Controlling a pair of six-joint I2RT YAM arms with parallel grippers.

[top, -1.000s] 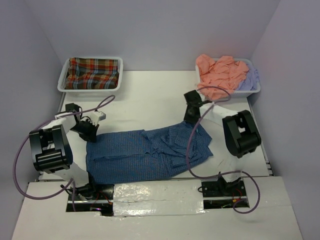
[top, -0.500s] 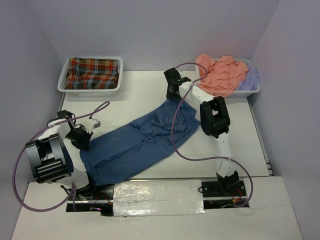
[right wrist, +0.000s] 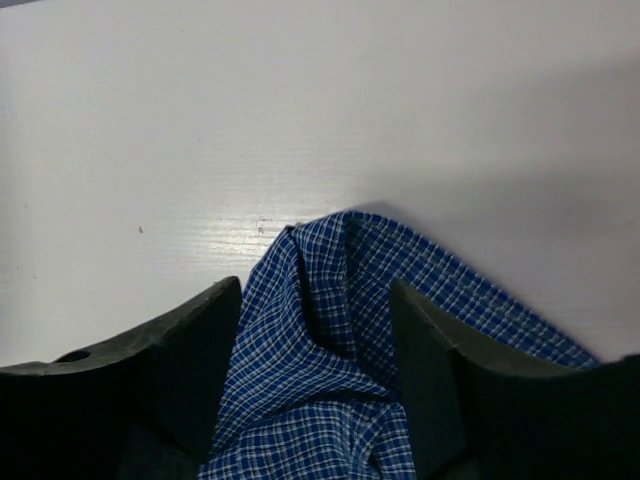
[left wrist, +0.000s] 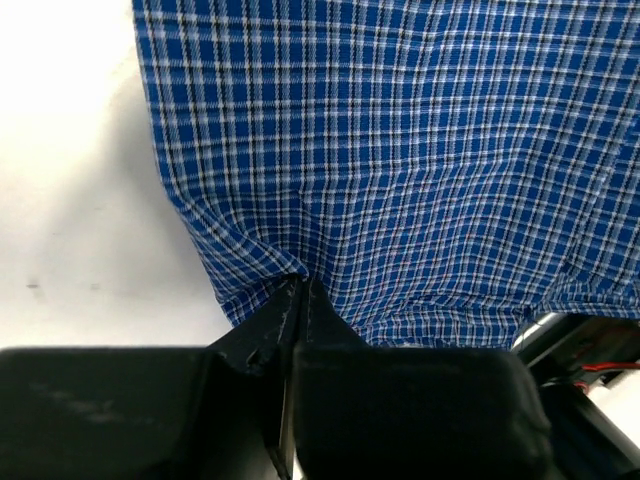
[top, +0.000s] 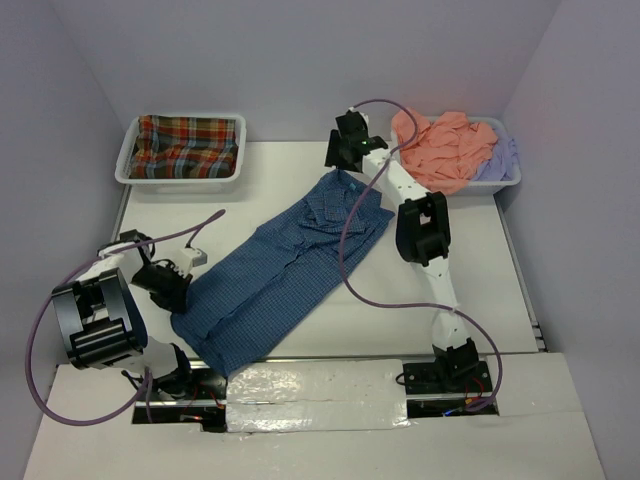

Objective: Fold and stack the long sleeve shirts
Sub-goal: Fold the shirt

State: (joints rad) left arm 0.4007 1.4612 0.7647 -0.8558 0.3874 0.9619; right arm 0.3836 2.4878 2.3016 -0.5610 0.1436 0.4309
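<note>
So that it may be flattened for folding, it seems, the blue shirt [top: 290,265] is stretched slantwise across the bench [top: 270,180] — its hem pinched by the closed left gripper [left wrist: 298,292] toward the near-left corner, its far end lying loose between the parted jaws of the right gripper [right wrist: 315,290].

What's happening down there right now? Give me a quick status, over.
Left gripper shut on hem of blue shirt. Right gripper open, cloth between its jaws. Shirt stretched diagonally, flat. Nothing lying on top of it.
</note>
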